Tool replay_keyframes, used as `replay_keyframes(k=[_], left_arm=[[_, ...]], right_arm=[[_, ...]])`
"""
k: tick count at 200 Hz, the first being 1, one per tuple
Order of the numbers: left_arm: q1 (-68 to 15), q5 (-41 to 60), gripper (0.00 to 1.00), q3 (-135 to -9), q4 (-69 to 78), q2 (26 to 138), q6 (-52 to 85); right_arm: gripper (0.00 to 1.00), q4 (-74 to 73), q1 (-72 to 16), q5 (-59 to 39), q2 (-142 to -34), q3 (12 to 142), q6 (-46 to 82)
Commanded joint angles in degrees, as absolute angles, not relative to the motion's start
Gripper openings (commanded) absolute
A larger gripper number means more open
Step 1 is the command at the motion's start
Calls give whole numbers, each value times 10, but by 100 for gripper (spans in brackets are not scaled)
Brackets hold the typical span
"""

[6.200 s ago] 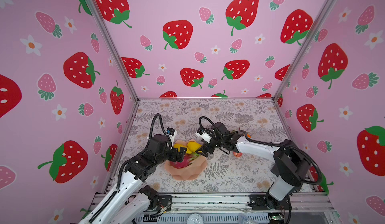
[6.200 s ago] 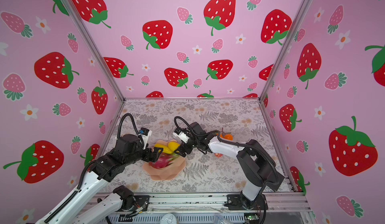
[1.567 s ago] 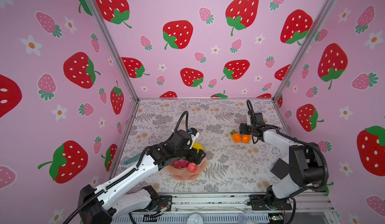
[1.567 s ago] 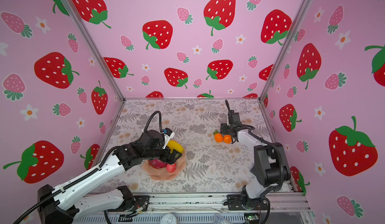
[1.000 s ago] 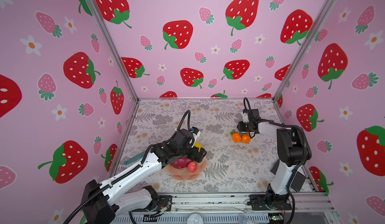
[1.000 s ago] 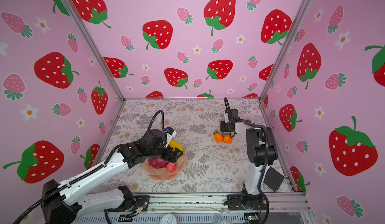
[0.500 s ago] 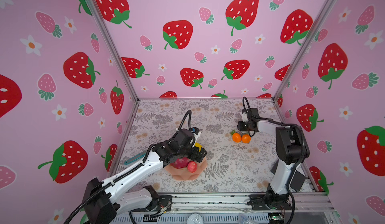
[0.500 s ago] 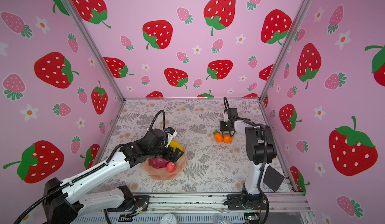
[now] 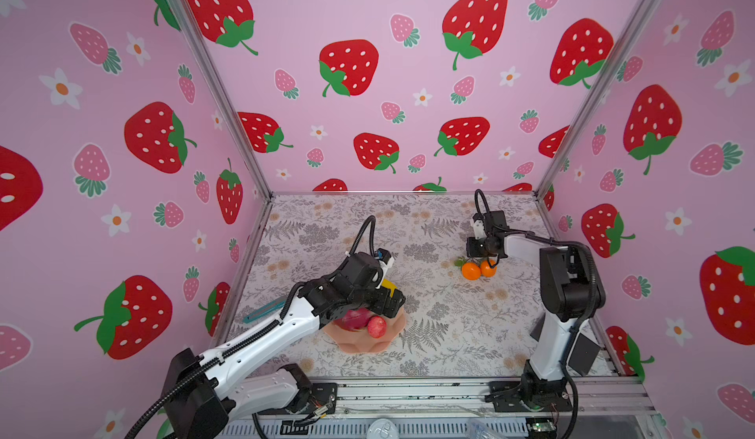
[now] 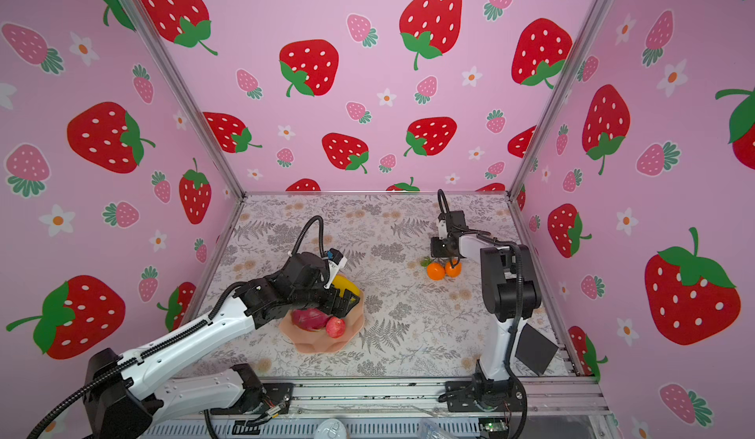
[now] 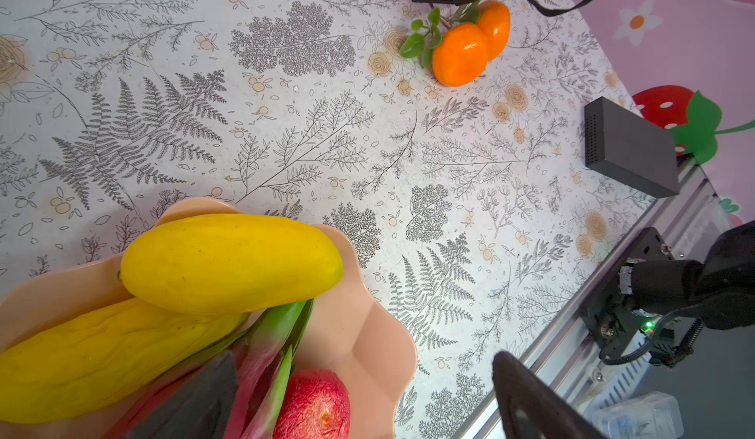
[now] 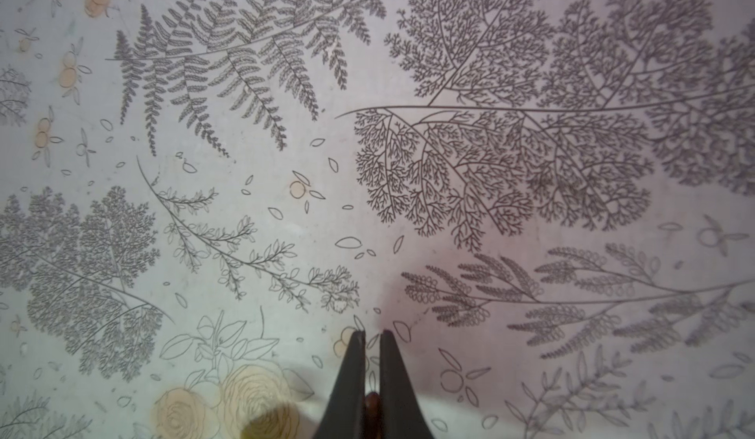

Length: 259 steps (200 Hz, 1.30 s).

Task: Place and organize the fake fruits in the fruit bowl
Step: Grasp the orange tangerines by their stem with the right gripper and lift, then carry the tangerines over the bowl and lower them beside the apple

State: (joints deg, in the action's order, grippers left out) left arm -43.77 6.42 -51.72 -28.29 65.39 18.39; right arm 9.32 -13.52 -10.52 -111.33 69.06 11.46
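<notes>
Now right jaws tight on stem of leafy oranges [image 9: 471, 271]; left jaws wide apart over fruit bowl [image 9: 361, 347].

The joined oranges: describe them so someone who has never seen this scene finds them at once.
On the fern-printed tabletop, look right of the peach bowl, toward the back. Two oranges sit side by side, joined at a green leafy sprig: the only fruit outside the bowl.

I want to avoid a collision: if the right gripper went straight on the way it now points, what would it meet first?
Most likely the floral tablecloth: in the wrist view the right gripper, shut, points at bare cloth, seemingly near. The joined oranges sit beside that line.
</notes>
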Motion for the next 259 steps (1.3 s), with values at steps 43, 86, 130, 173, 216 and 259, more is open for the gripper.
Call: replay_keyframes(k=[43, 86, 130, 173, 216, 259], left_arm=[[-438, 41, 99, -527, -306, 611, 193], [-439, 44, 99, -468, -315, 518, 263], [-439, 22, 99, -441, -370, 405, 320], [-439, -6, 99, -455, -440, 366, 329], [-438, -18, 99, -448, -456, 341, 340], [-438, -38, 99, -454, -480, 314, 339]], right_arm=[[5, -17, -195, -113, -924, 588, 91], [4, -196, -319, -116, -749, 418, 56], [3, -354, -411, -180, -633, 299, 108], [3, -422, -537, -114, -624, 273, 111], [3, -514, -618, -134, -694, 283, 99], [3, -519, -660, -102, -764, 313, 86]])
